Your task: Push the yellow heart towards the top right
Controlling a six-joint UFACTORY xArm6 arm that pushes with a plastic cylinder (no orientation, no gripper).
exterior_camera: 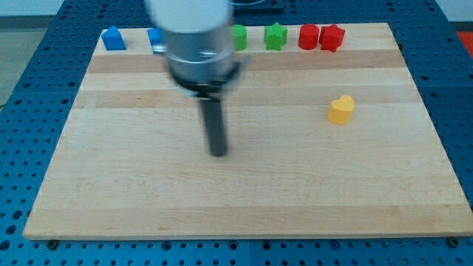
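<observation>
A yellow heart block [341,109] lies on the wooden board [244,192] at the view's right, a little above the middle height. My tip [219,154] rests on the board near its middle, well to the left of the yellow heart and slightly below it, touching no block. The blurred arm body above the rod hides part of the top row of blocks.
Along the board's top edge stand a blue block [113,38], a second blue block [155,38] partly hidden by the arm, a green block [239,36], a green star [275,35], a red cylinder [308,35] and a red star [332,37].
</observation>
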